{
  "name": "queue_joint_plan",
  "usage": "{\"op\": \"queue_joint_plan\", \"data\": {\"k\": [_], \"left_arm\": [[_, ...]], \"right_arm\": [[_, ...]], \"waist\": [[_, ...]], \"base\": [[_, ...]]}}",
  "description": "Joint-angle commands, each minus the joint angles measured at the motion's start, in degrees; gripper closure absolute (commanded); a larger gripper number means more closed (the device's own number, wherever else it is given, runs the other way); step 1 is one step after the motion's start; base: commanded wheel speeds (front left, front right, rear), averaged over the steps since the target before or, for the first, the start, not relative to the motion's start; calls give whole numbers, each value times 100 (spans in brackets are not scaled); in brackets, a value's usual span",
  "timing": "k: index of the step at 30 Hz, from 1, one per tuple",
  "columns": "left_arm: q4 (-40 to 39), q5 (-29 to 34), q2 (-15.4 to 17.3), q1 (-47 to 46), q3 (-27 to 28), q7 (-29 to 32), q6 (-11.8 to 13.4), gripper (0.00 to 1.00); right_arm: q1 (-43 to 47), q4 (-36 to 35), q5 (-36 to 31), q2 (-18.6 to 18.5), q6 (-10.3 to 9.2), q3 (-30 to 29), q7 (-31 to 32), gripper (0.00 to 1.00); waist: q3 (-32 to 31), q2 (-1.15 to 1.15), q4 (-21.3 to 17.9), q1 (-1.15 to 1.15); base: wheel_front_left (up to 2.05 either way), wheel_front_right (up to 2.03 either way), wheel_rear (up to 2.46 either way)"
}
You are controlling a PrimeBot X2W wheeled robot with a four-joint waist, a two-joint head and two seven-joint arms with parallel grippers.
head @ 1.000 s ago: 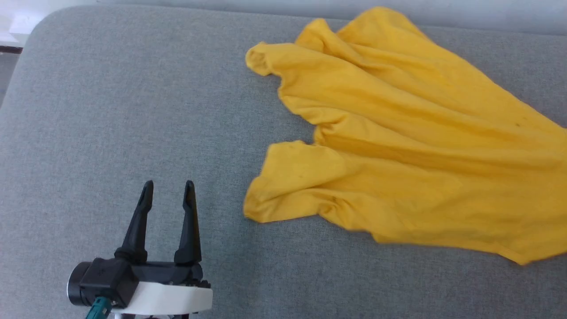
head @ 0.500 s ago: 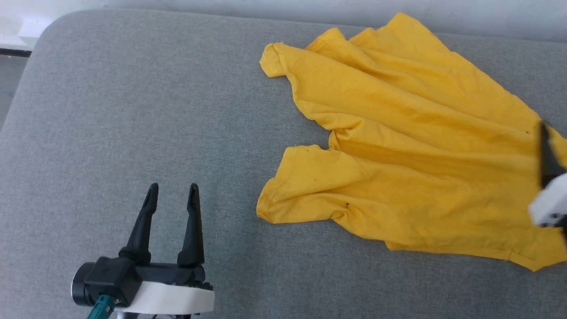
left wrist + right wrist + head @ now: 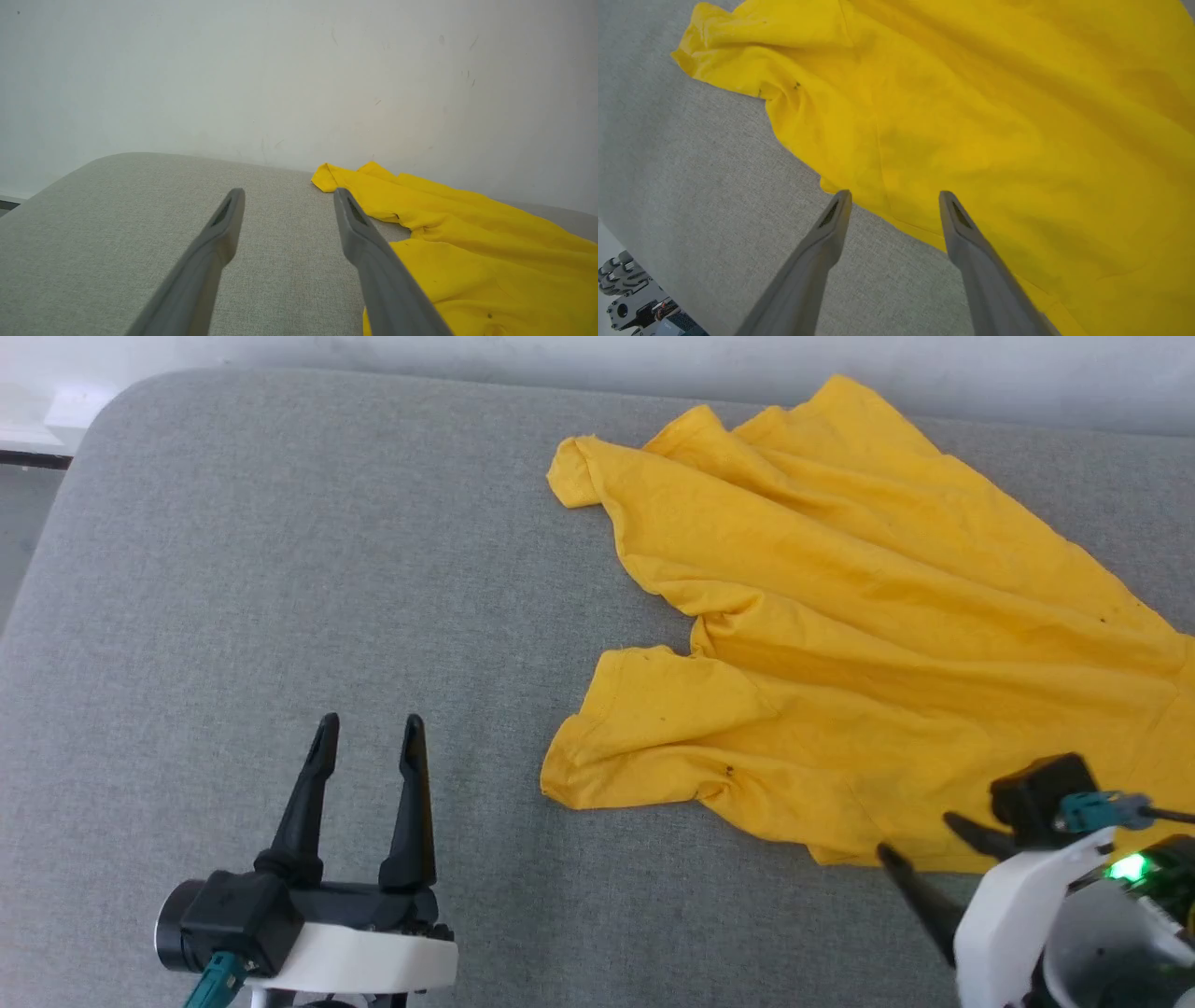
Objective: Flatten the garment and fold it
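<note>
Flattening stage: the creased bright yellow cotton T-shirt [image 3: 868, 644] lies near the grey padded surface's [image 3: 280, 569] far edge. Left hand [image 3: 370, 721] and right hand [image 3: 915, 833] are open, empty. Likely next: grasp the hem corners.

garment [image 3: 840, 644] rumpled | left end effector [image 3: 371, 721] spread | right end effector [image 3: 915, 833] over hem

Grey woven-fabric padded surface [image 3: 280, 569], rounded corner at far left, far edge against a pale wall [image 3: 467, 355]. Lying directly on its right half: yellow garment [image 3: 840, 644], rumpled, long folds running from far left toward near right. Near sleeve [image 3: 644, 728] spread fairly flat; far sleeve [image 3: 579, 476] curled near the far edge. A few small dark specks on the cloth.
</note>
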Motion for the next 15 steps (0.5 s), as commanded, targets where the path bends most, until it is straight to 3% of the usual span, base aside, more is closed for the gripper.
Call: {"op": "queue_joint_plan", "data": {"k": [1, 15], "left_arm": [[4, -42, -15, -50, -4, -39, 9, 0], [46, -53, 40, -94, -70, -25, -19, 0]], "right_arm": [[51, -44, 62, -53, -6, 134, 38, 0], [-851, 1079, -47, -846, -6, 1761, -371, 0]], "waist": [[-10, 0, 6, 0], [-100, 0, 132, 0]], "base": [[0, 0, 0], [0, 0, 0]]}}
